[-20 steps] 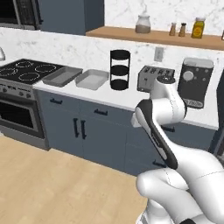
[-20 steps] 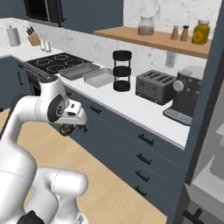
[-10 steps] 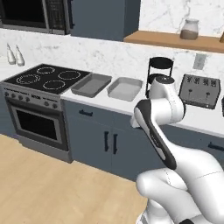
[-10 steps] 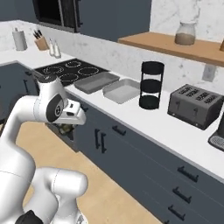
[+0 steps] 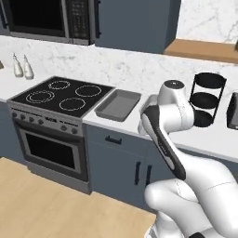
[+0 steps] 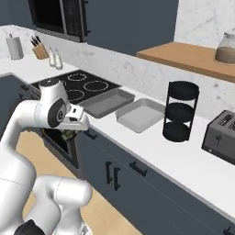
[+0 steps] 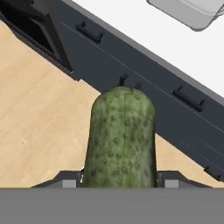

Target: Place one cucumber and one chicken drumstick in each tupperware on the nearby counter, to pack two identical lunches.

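Dark green and pebbled, the cucumber (image 7: 119,138) stands clamped between the two fingertips of the gripper (image 7: 119,183), its rounded end pointing away from the hand toward the dark cabinet fronts (image 7: 144,94) and the wooden floor (image 7: 35,109) below. Compared with the earlier pictures, the whole scene has slid sideways in both base views: the stove (image 5: 62,95) has come toward the middle, and the toaster (image 6: 221,136) has drifted to the edge. This is the base driving along the counter, not a move of the things on it. The two grey tupperware containers, one beside the stove (image 6: 110,102) and one next to it (image 6: 143,114), now lie directly ahead on the white counter (image 6: 179,156), which suggests the carrying leg is nearly done and placement of the cucumber is the next step. Both containers appear empty from here. The arm is folded tight against the body, elbow high, with the hand (image 6: 69,131) held in front of the cabinets, above counter height; it would need to reach forward to get over a container rim.
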Available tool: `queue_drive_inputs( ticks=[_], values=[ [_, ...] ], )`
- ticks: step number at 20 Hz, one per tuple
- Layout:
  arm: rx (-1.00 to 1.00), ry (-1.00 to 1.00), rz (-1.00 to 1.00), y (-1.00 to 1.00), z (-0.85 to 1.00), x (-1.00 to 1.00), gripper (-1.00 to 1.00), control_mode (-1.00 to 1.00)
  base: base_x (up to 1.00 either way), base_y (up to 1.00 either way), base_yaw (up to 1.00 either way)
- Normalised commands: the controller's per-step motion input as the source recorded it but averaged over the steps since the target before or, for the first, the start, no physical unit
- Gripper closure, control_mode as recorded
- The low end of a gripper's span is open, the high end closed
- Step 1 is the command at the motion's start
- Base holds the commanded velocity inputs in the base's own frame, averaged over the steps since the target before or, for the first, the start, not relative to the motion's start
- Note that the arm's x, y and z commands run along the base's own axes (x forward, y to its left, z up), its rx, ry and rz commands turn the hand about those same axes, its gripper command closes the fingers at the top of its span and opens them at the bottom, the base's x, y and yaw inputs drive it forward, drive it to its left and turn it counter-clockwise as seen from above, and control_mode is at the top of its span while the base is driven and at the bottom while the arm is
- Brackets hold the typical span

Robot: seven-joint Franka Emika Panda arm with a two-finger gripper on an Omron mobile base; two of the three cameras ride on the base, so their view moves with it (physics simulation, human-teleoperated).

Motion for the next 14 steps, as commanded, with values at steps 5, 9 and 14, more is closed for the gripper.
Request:
queue_drive_inputs(
  ticks=[5,9,14],
  values=[
    [0.00,0.00,0.00,0.00,0.00,0.00,1.00,1.00,0.25,0.08,-0.38],
    [0.00,0.00,0.00,0.00,0.00,0.00,1.00,1.00,0.15,0.21,-0.59],
    [0.00,0.00,0.00,0.00,0.00,0.00,1.00,1.00,0.81,0.58,-0.33]
  ],
)
